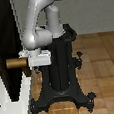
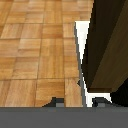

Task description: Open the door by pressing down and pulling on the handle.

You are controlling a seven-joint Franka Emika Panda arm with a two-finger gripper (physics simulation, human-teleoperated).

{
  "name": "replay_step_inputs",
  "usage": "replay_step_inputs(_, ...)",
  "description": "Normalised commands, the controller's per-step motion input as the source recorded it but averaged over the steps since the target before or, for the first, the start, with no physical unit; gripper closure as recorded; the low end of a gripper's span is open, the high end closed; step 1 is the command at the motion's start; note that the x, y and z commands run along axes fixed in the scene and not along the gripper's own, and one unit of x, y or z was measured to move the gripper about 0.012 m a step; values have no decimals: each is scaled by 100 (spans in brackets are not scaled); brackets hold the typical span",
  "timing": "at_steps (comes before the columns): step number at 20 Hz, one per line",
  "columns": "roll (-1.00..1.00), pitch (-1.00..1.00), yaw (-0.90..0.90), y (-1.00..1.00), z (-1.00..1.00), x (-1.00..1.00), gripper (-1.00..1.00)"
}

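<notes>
Wooden parquet floor (image 2: pixel 35 45) lies below my grey-white pincer (image 1: pixel 33 61), grip unclear, beside the tan cylindrical handle (image 1: pixel 14 63) on the tall dark white-framed door (image 1: pixel 6 43).

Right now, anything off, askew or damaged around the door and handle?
Nothing stands out. The door stands upright in its pale frame, the tan handle juts out level, and the pincer sits at its end. No damage or debris shows on the wood floor.

Even, soft simulator light; both views low-resolution and slightly blurred, faint shadows on the wooden floor (image 2: pixel 35 55).
</notes>
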Motion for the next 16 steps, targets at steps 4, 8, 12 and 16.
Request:
replay_step_inputs(4, 0, 0, 0, 50, 0, 0, 100)
replay_step_inputs(8, 0, 0, 0, 75, 0, 0, 100)
replay_step_inputs(12, 0, 0, 0, 75, 0, 0, 100)
replay_step_inputs(16, 0, 0, 0, 25, 0, 0, 100)
